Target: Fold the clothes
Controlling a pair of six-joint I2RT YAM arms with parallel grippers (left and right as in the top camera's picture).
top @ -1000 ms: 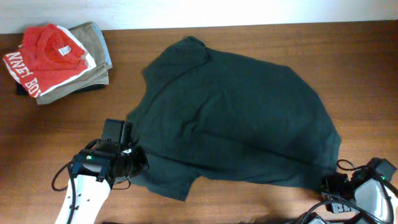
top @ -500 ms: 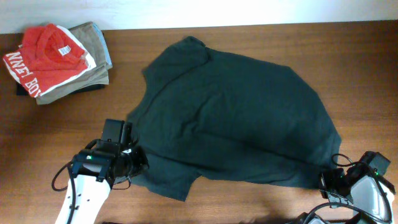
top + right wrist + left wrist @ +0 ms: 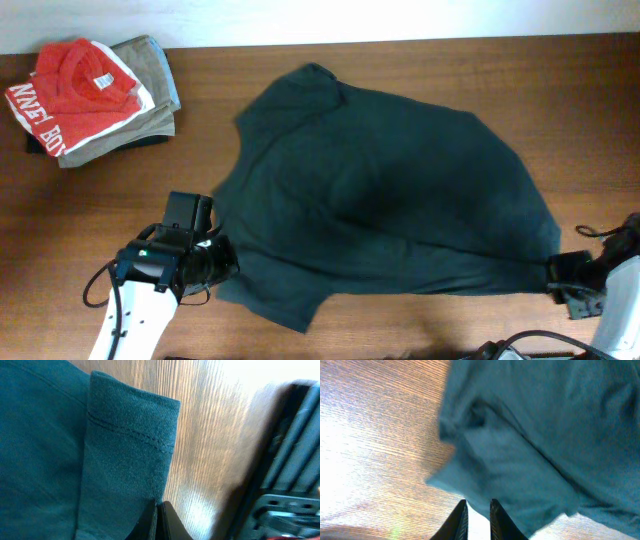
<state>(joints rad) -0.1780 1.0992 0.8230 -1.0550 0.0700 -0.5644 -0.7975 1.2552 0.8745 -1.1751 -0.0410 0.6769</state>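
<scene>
**Overhead: dark shirt spread flat, a claw at each lower corner**

Overhead, the dark green T-shirt [image 3: 380, 200] lies spread out, wrinkled, across the middle of the wooden tabletop [image 3: 420, 70], with its narrow end toward the far edge and its wide lower edge toward the robot.

The right claw [image 3: 555, 270] sits at the shirt's lower right corner. In the right wrist view it is clenched [image 3: 157, 520] on a folded, stitched edge of the cloth, and the fabric runs straight into the meeting tips.

The left claw [image 3: 222, 262] hovers over the shirt's lower left side, just above the corner flap. In the left wrist view its two tips [image 3: 477, 520] stand close together with a thin gap, and the cloth lies below them.

At the far left corner, well apart from the T-shirt, a red shirt [image 3: 70, 90] with white lettering lies folded on top of a folded khaki garment [image 3: 155, 60].
</scene>
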